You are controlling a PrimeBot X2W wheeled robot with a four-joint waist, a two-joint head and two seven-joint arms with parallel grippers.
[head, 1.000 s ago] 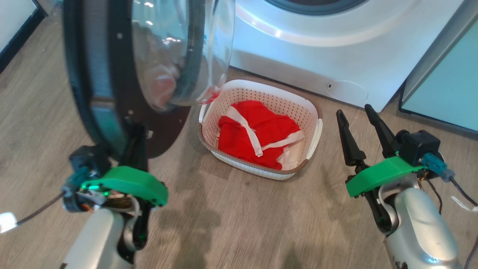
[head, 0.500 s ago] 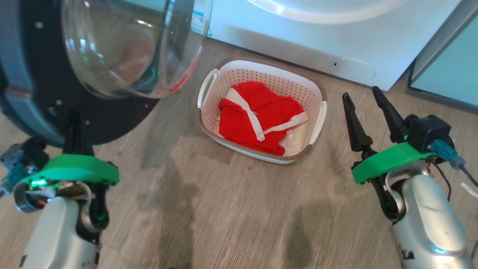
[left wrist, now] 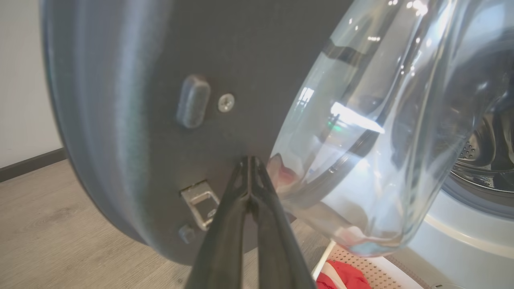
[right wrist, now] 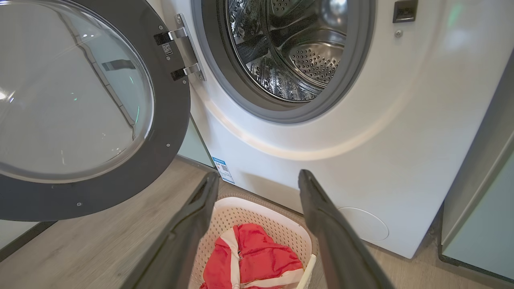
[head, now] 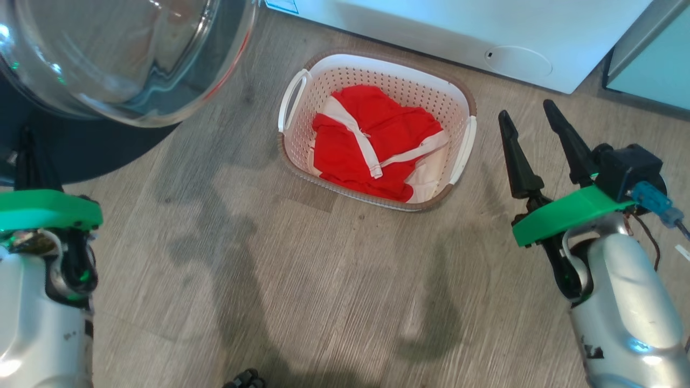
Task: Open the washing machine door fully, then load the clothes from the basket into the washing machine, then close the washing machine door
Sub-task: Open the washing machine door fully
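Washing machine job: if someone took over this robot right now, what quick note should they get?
Left gripper: shut, tips against the black inner rim of the washing machine door.
Right gripper: open, empty, hovering right of the basket.
Clothes: in the basket, on the floor before the washing machine.
Done: door swung wide, drum exposed and seemingly empty.
Left: load the clothes, close the door.

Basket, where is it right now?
Head view, upper centre: the basket sits on the floor in front of the washing machine, between the open door on the left and the right gripper.
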